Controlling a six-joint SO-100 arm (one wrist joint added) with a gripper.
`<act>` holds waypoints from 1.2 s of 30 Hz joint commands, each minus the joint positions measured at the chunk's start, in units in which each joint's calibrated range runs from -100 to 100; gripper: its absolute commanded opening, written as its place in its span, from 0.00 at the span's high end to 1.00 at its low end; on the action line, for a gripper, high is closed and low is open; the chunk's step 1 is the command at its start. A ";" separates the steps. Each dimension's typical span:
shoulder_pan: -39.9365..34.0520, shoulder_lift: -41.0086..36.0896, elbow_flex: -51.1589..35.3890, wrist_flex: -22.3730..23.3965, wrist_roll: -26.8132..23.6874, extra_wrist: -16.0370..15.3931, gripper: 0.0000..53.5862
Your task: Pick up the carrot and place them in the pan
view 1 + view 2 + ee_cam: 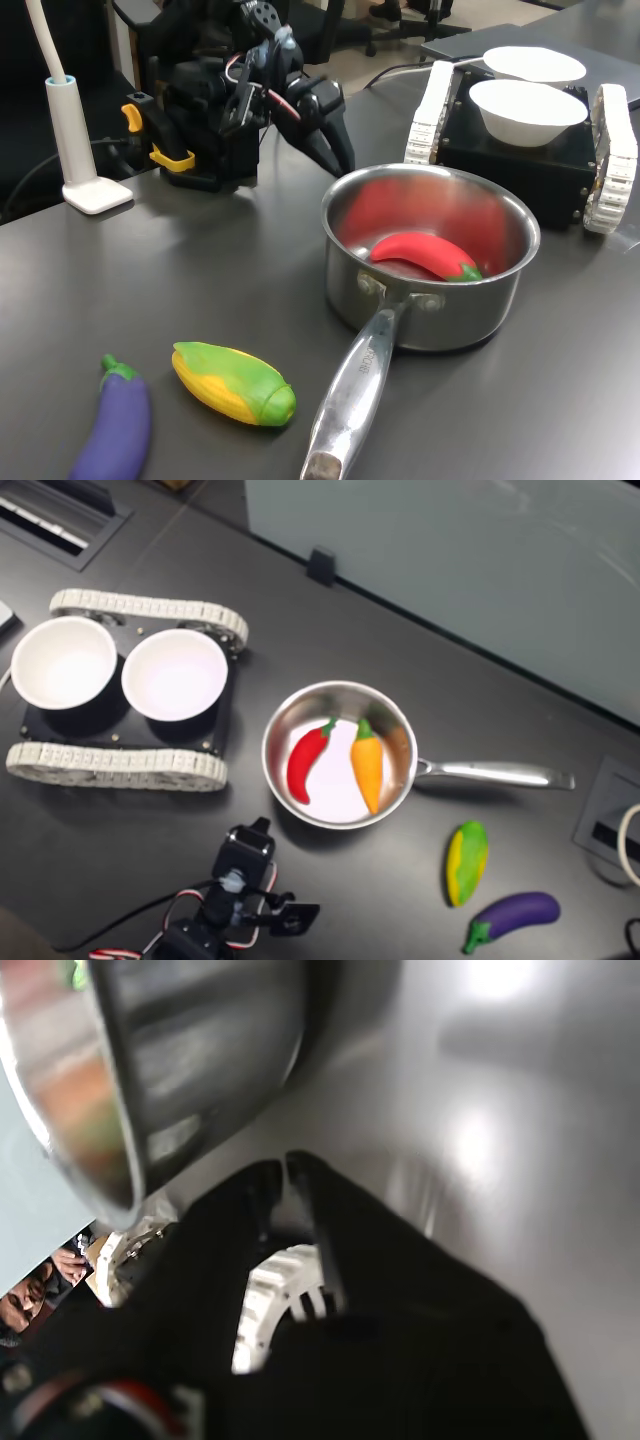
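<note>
The orange carrot [367, 764] lies inside the steel pan [280, 720], next to a red chili [305, 762]; its green stem points to the pan's far rim in the second exterior view. In the first exterior view the pan's [440, 320] near wall hides the carrot and only the chili [425, 254] shows. My gripper [343, 163] hangs just outside the pan's rim, opposite the handle [350, 395], with its black fingers together and nothing between them. In the wrist view the fingertips [268, 1172] nearly touch beside the pan's outer wall [170, 1070]. The gripper [260, 828] sits just below the pan in the second exterior view.
Two white bowls [65, 662] [175, 673] rest on a black tracked base [120, 765]. A corn cob [466, 862] and a purple eggplant [515, 917] lie beside the handle. A white lamp base [95, 192] stands at the first exterior view's left. A person [35, 1295] shows in the wrist view.
</note>
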 commanded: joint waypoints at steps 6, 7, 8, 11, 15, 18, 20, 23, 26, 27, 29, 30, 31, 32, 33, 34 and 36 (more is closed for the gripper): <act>0.47 -0.75 3.14 -1.24 -0.34 -0.49 1.00; 0.47 -0.75 3.60 -1.42 -0.34 -0.49 1.00; 0.47 -0.75 4.05 -1.50 -0.10 -0.49 1.00; 0.58 -0.75 4.87 -1.67 0.34 -0.58 1.00; 1.27 -0.75 4.96 -1.50 0.83 -1.17 1.00; 3.45 -0.75 4.96 -1.16 2.15 -3.52 1.00; 4.02 -0.75 4.96 -1.16 2.30 -4.02 1.00; 4.48 -0.75 4.96 -1.07 2.10 -4.02 1.00; 4.48 -0.75 4.96 -1.07 2.00 -4.02 1.00; 4.48 -0.75 4.96 -1.07 1.95 -4.02 1.00; 4.60 -0.83 4.96 -1.07 1.81 -4.02 1.00; 4.71 -0.83 4.96 -1.07 1.81 -4.02 1.00; 4.71 -0.83 4.96 -1.07 1.81 -4.02 1.00; 4.48 -0.83 4.96 -1.07 1.90 -4.02 1.00; 3.68 -0.83 4.87 -1.07 2.15 -3.94 1.00; 3.56 -0.83 4.87 -0.99 2.15 -3.94 1.00; 3.56 -0.83 4.87 -0.99 2.34 -3.94 1.00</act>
